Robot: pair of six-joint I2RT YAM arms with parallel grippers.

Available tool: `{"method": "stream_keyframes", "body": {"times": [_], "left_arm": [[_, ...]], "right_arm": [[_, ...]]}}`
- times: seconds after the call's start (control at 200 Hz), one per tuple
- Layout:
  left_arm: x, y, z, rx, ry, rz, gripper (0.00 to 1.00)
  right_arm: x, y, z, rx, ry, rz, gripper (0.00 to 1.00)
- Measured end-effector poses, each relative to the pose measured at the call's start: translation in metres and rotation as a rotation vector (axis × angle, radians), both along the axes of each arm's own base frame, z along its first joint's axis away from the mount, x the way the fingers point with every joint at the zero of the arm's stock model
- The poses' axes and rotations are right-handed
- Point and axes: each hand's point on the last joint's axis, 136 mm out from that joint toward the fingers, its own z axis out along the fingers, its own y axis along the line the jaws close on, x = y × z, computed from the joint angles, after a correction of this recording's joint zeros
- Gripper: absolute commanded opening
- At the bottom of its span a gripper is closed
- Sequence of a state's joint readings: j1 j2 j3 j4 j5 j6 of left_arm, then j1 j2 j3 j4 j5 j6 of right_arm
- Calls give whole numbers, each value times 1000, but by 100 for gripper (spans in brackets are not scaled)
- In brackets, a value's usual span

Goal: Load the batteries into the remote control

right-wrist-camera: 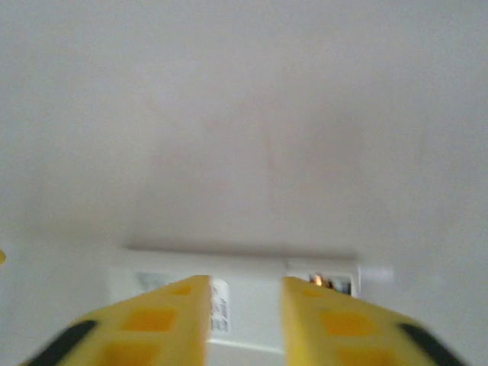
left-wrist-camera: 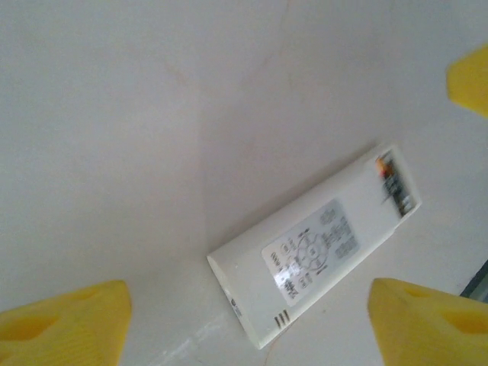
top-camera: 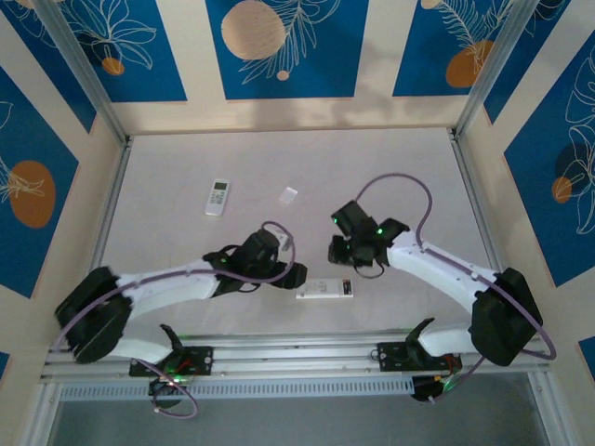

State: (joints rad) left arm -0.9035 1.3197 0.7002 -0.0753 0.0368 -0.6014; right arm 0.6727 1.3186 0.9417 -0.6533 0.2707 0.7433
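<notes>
Remote [top-camera: 324, 289] lies near; second remote [top-camera: 217, 196], clear piece [top-camera: 288, 194] farther back.

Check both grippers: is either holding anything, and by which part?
Nothing is held. The left gripper is wide open over the remote control lying on the table; the right gripper has its fingers apart, nothing between.

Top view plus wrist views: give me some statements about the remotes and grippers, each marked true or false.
1. Two remotes lie on the table: a near remote and a far remote. True.
2. The left gripper is shut on the near remote. False: it is open, with the remote lying flat below it.
3. In the top view, a clear piece lies right of the far remote. True.
4. The right gripper is shut on the far remote. False: its fingers stand apart, by the near remote.
</notes>
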Motion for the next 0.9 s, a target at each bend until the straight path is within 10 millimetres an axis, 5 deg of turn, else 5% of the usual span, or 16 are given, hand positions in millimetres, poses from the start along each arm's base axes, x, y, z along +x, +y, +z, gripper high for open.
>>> {"method": "stream_keyframes", "body": {"times": [0.125,0.25,0.355,0.47,0.795,0.9], "left_arm": [[30,37,55,-61,-159,129,90],[60,90,82,-70,-236,291,91],[71,122,84,-57,-232,382,91],[69,136,82,-80,-214,405,91],[52,134,60,-103,-139,355,93],[49,132,57,-103,-124,345,94]], "right_arm": [[51,25,47,-4,-168,129,54],[103,64,59,-32,-228,253,60],[133,91,35,-58,-206,334,63],[165,115,-3,-110,-171,410,64],[227,151,-65,-242,-165,547,55],[235,152,-82,-304,-159,571,44]]}}
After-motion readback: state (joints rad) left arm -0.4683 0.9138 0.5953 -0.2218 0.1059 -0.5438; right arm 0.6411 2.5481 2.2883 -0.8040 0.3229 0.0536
